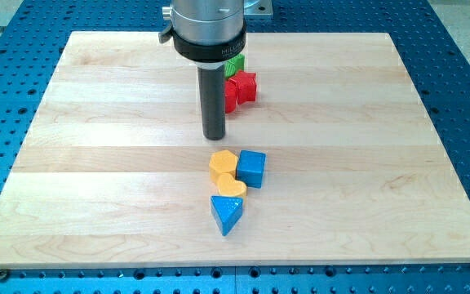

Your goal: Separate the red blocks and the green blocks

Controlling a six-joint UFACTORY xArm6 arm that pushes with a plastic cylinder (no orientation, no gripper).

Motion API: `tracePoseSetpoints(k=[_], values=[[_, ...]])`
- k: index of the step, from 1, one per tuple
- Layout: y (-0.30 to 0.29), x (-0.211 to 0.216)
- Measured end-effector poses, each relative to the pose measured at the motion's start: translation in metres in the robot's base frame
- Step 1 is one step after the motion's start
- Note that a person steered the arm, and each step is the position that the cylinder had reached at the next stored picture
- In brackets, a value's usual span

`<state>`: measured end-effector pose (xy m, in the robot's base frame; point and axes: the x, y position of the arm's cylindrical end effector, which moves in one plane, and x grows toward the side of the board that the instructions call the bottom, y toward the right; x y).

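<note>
My tip [214, 135] rests on the wooden board near its middle, just left of and below the red blocks. A red star-shaped block [245, 86] sits right of the rod, with another red block [229, 98] partly hidden behind the rod. A green block [235, 64] lies above them, touching the red star block, partly covered by the arm's body. I cannot tell whether a second green block is there.
Below my tip lies a cluster: a yellow hexagonal block [223, 162], a blue cube [251, 168], a yellow heart-shaped block [232, 187] and a blue triangular block [227, 214]. The wooden board [96, 163] lies on a blue perforated table.
</note>
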<state>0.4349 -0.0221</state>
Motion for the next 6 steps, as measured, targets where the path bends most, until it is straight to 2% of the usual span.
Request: tracePoseSetpoints(k=[1, 2, 3, 4, 5, 6], values=[[0.037, -0.001], [0.061, -0.029], [0.151, -0.065], [0.107, -0.128], [0.044, -0.140], [-0.017, -0.104]])
